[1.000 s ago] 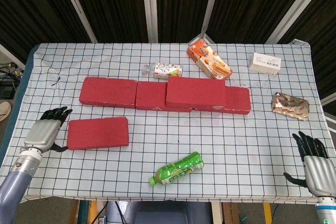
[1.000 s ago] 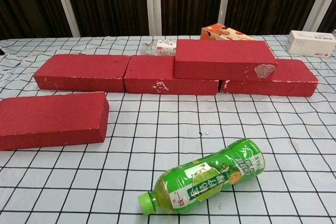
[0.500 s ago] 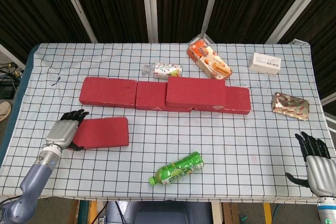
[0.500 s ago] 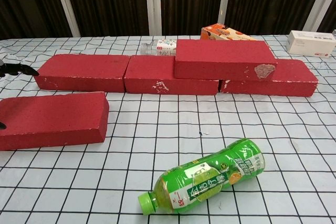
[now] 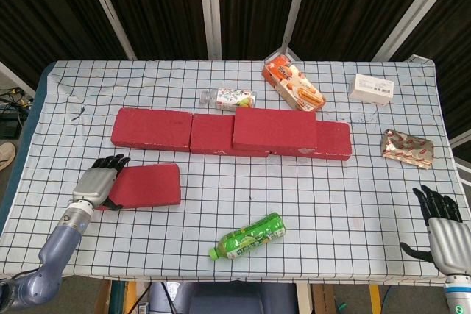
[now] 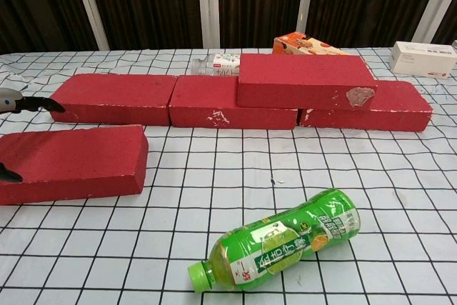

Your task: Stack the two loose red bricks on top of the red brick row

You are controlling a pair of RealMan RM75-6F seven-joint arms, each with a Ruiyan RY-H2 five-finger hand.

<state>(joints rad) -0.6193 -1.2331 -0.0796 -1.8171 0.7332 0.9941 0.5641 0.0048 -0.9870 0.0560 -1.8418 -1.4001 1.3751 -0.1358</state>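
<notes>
Head view high overhead, chest view low and close; shared brick row (image 5: 230,132).

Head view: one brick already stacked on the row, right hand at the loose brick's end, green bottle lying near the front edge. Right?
Not quite: it is the left hand at the loose brick's end, as the head view shows. The right hand hangs apart at the table's near right corner. The stacked brick and lying green bottle are as you say.

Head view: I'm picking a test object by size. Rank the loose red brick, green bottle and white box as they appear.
1. loose red brick
2. green bottle
3. white box, though it lies farthest from the camera.
</notes>
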